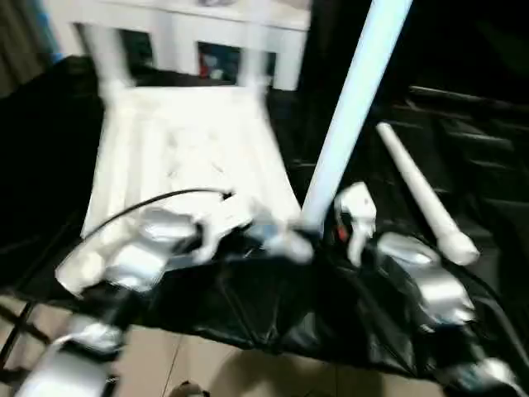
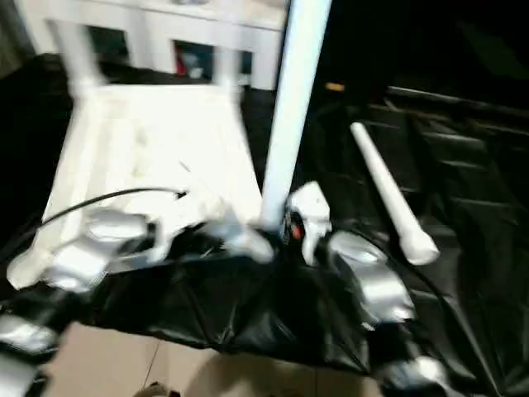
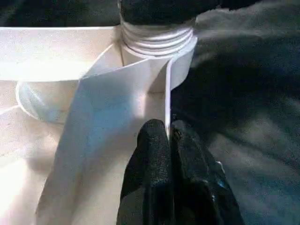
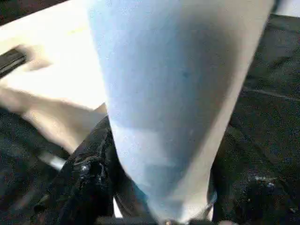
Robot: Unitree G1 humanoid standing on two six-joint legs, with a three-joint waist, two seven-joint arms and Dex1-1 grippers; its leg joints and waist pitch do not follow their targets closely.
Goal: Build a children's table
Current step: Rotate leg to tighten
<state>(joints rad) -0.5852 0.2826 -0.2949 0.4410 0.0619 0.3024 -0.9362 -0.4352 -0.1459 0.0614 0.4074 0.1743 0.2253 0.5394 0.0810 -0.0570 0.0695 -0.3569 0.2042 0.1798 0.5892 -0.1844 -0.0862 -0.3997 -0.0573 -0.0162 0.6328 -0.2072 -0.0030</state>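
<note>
My left forearm [image 1: 145, 248] showed as a rounded, polished silver casing, with a second silver segment [image 1: 70, 368] behind it nearer the shoulder. A thin black cable [image 1: 140, 205] arched over that forearm toward the wrist. My right forearm [image 1: 426, 281] had the same glossy silver shell, ending in a white blocky wrist housing [image 1: 357, 217] with a small red mark [image 1: 340, 234] on its side. The left gripper [image 3: 169, 140] had two black fingers [image 3: 152, 154], matte and slightly textured, rounded at the tips. The right gripper's black fingers [image 4: 91, 173] looked glossy and knobbly.
</note>
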